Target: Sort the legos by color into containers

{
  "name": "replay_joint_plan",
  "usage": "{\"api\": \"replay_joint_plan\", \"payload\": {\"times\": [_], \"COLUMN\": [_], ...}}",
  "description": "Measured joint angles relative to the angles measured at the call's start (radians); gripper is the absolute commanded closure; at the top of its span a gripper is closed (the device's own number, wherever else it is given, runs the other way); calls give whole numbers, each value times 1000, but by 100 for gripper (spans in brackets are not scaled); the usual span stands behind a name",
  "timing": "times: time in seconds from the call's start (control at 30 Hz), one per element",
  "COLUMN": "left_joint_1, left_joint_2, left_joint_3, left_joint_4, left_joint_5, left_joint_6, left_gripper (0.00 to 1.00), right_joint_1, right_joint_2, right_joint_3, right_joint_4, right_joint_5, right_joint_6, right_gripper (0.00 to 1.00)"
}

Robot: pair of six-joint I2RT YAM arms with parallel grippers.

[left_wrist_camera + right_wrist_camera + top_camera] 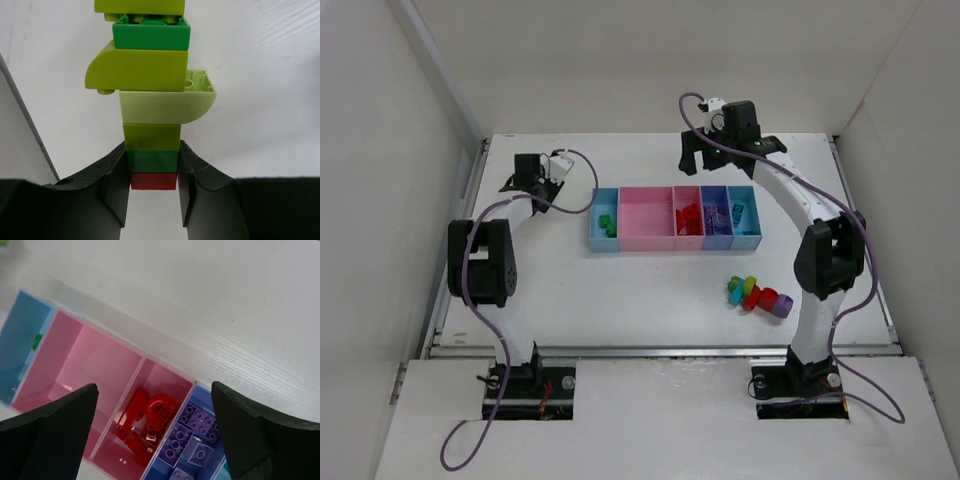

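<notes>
The desk is white. We read the trays left to right as light blue, pink, pink, purple-blue, light blue.

Contents by colour:
- left blue tray: green legos
- narrow pink tray: red legos
- purple-blue tray: purple legos
- right blue tray: teal legos

The loose pile mixes teal, green, yellow, red and purple. We read the stack at the left end effector, from the fingers outward: red, dark green, olive, pale lime, yellow-green, green, yellow-green. The left end effector and right end effector are black. The arms are white with black joints and purple cables.
</notes>
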Motion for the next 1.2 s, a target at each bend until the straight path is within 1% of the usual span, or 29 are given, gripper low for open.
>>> {"api": "replay_joint_plan", "payload": {"times": [0.07,0.13,0.2,0.27,0.33,0.4,0.47,0.53,0.67,0.77,0.87,0.97,1.2], "left_joint_1": [14,32,45,49,47,33,7,-25,-107,-164,-200,-201,-218], "left_joint_2": [-82,-182,-281,-358,-410,-447,-474,-508,-645,-757,-817,-823,-818], "left_joint_3": [-9,-8,6,34,52,55,49,27,-69,-122,-129,-129,-134], "left_joint_4": [-42,-103,-199,-322,-425,-536,-588,-624,-621,-589,-573,-613,-615], "left_joint_5": [103,243,380,514,615,697,734,767,789,797,807,797,805], "left_joint_6": [14,59,133,242,335,413,447,475,492,496,499,516,551], "left_gripper": [100,100,100,100,100,100,100,100,100,100,100,100,100], "right_joint_1": [13,36,73,118,160,187,188,170,140,147,197,252,310], "right_joint_2": [-15,-52,-104,-167,-224,-264,-288,-298,-275,-244,-255,-318,-443], "right_joint_3": [-17,-51,-92,-140,-174,-187,-193,-200,-198,-202,-256,-330,-355], "right_joint_4": [2,1,3,2,3,12,47,110,203,234,240,232,195], "right_joint_5": [-32,-69,-95,-129,-187,-281,-381,-480,-640,-724,-743,-699,-597], "right_joint_6": [-46,-139,-240,-348,-429,-472,-460,-406,-245,-204,-272,-378,-545], "right_gripper": [0,0,0,0,0,0,0,0,0,0,0,0,0]}}
